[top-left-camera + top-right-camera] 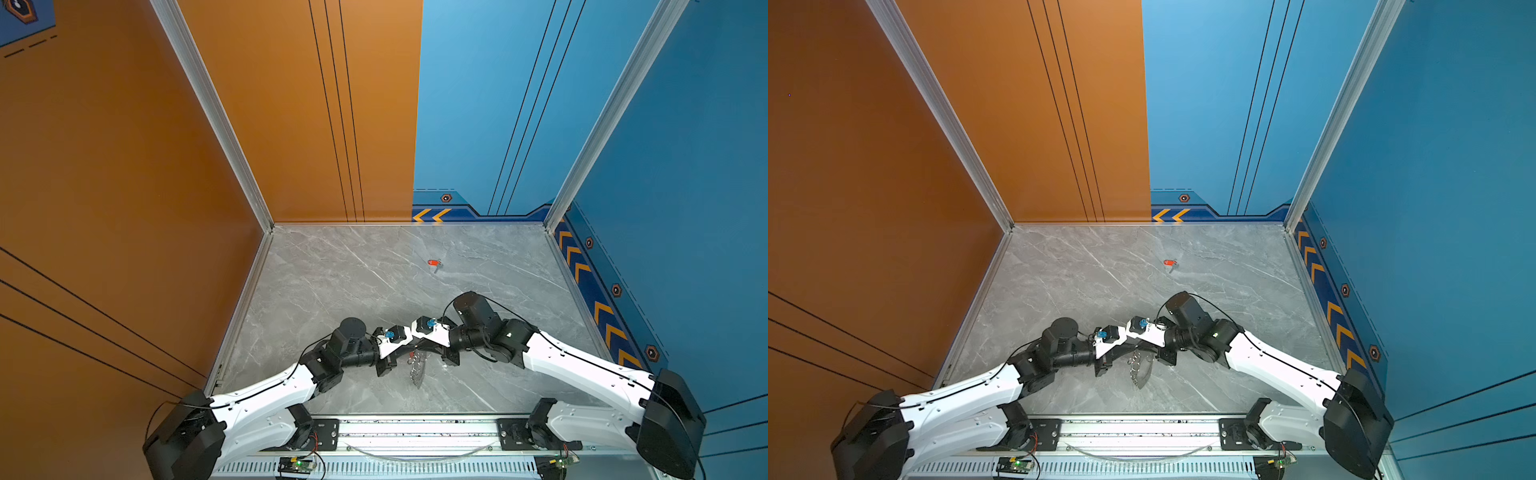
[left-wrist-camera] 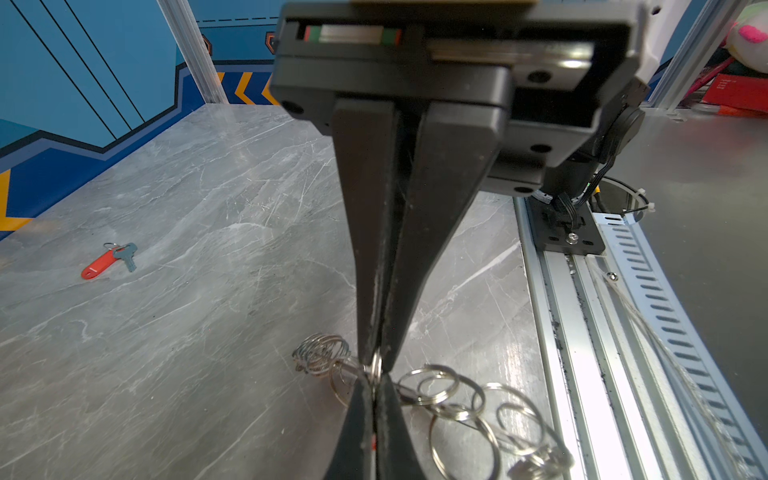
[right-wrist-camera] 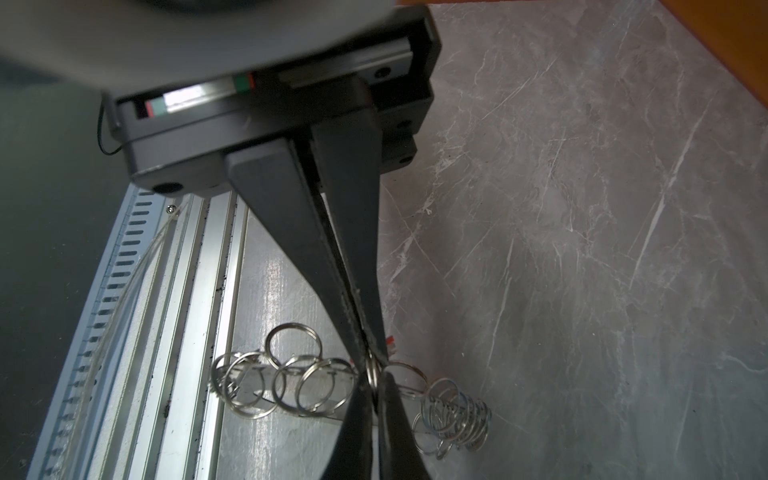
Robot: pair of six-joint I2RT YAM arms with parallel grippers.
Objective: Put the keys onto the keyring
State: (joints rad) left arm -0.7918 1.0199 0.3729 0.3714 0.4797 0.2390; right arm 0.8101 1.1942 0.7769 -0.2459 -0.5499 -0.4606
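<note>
One key with an orange-red tag [image 1: 434,263] [image 1: 1169,263] [image 2: 108,259] lies alone on the grey marble table toward the back. Near the front, both grippers meet tip to tip above the table. The keyring [image 1: 417,370] [image 1: 1139,372], a chain of silver split rings [image 2: 457,411] [image 3: 291,382], hangs and trails below them. My left gripper [image 2: 375,380] [image 3: 374,357] is shut, with a red sliver of a second key's tag [image 2: 374,442] [image 3: 390,343] between its fingers. My right gripper [image 3: 376,380] [image 2: 376,361] is shut on a split ring [image 2: 376,368] pinched where the tips meet.
An aluminium rail [image 1: 415,428] [image 2: 582,332] runs along the table's front edge, just beside the hanging rings, with a clear strip lying on it. Orange and blue walls close in the left, back and right sides of the table [image 1: 332,291].
</note>
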